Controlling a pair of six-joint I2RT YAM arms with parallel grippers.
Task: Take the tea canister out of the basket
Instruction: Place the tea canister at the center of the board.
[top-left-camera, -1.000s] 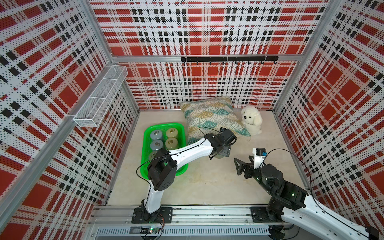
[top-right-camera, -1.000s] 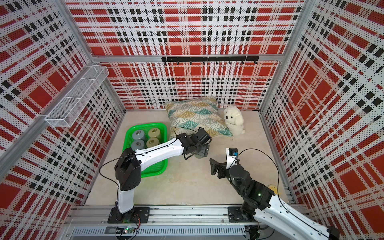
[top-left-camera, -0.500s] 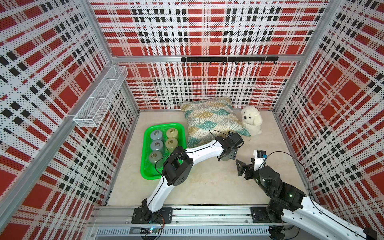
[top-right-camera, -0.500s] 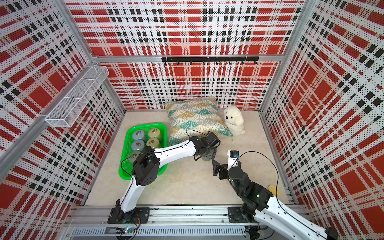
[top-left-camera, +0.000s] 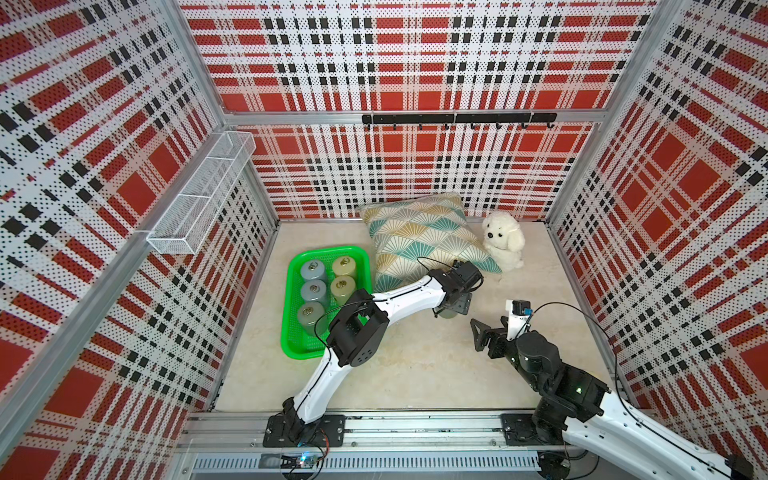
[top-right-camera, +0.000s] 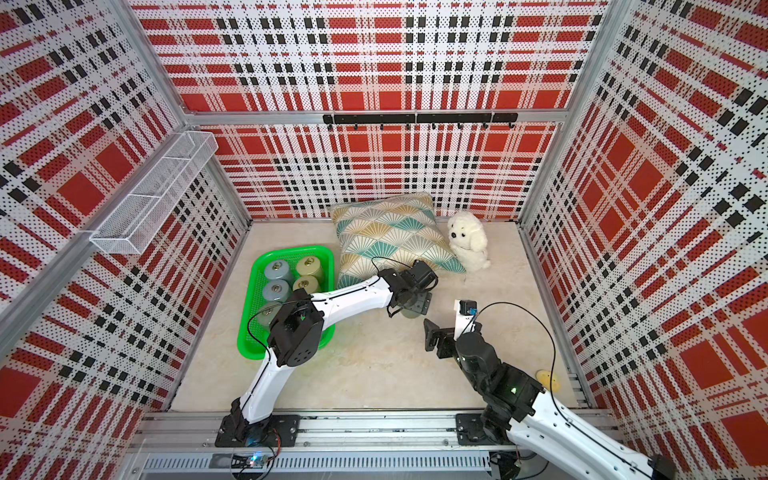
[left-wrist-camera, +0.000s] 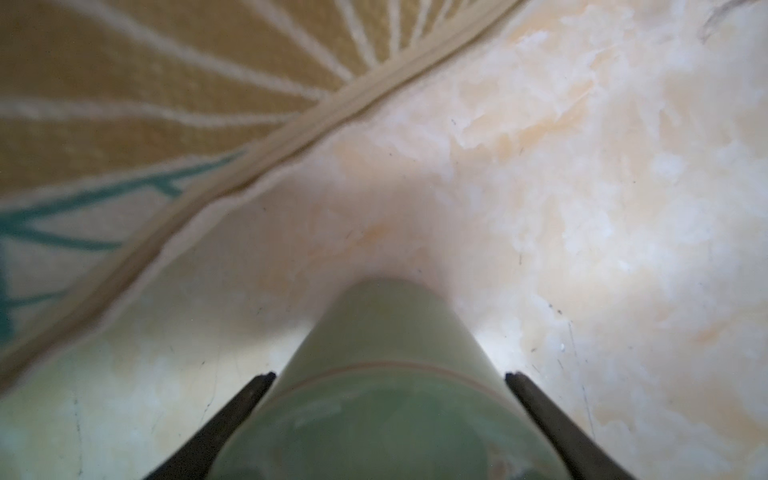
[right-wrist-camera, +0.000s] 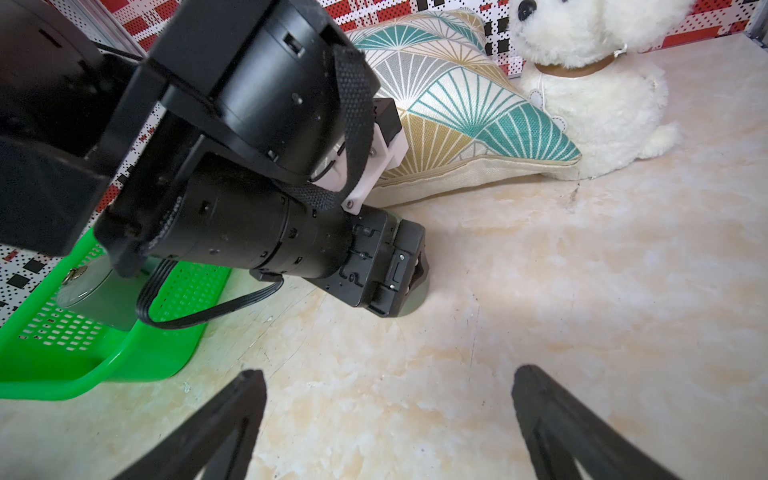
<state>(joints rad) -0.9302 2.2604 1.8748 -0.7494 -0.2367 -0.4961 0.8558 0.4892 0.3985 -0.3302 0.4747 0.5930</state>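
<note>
The green basket (top-left-camera: 287, 328) (top-right-camera: 245, 328) lies at the table's left and holds several grey and olive tea canisters (top-left-camera: 312, 270). My left gripper (top-left-camera: 455, 305) (left-wrist-camera: 390, 374) reaches out to the right of the basket, in front of the pillow, shut on a pale green tea canister (left-wrist-camera: 386, 332) (top-left-camera: 446, 312). In the right wrist view the tea canister's base (right-wrist-camera: 411, 305) is at the table surface. My right gripper (top-left-camera: 478, 332) (right-wrist-camera: 388, 374) hovers open and empty just to the right of it.
A fan-patterned pillow (top-left-camera: 419, 237) and a white plush dog (top-left-camera: 503, 241) sit at the back. A white wire rack (top-left-camera: 199, 195) hangs on the left wall, a black hook rail (top-left-camera: 457, 118) on the back wall. A small yellow object (top-right-camera: 547, 379) lies front right.
My left arm has come down with the tea canister, slightly to the right, by the pillow's front edge. The right gripper has barely moved.
</note>
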